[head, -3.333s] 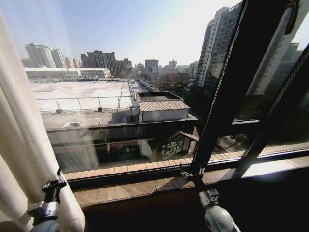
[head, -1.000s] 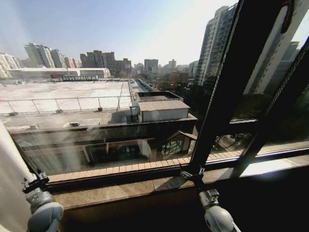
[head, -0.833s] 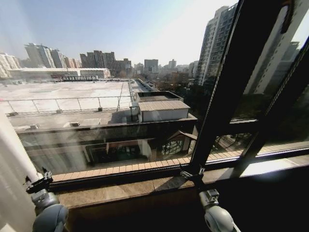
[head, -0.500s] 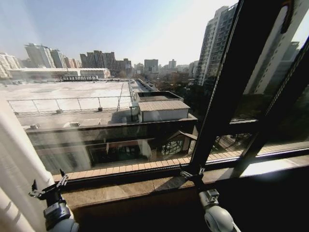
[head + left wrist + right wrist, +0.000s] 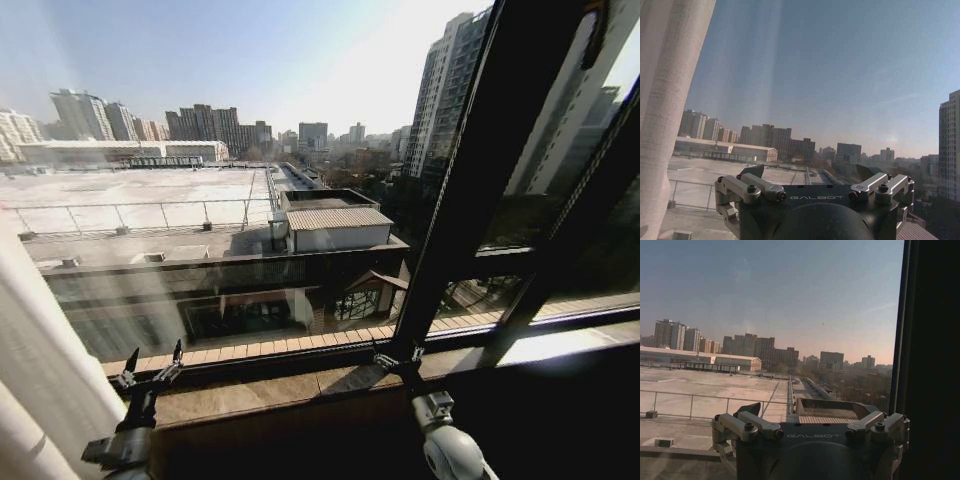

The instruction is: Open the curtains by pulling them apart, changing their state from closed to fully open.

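The curtains [image 5: 35,380] hang bunched at the far left edge of the window [image 5: 230,200], which now stands almost wholly bare, so the opening looks all but done. The left gripper [image 5: 150,362] has let go of the fabric and swung right of it, fingers spread and empty. The right gripper [image 5: 398,357] stays low by the sill [image 5: 300,385], fingers apart; no containers here.

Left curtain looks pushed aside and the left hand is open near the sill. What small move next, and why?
Probably draw the left hand back from the window: it is open and clear of the curtain, which is bunched at the left edge, with the glass uncovered. The right hand rests by the sill.
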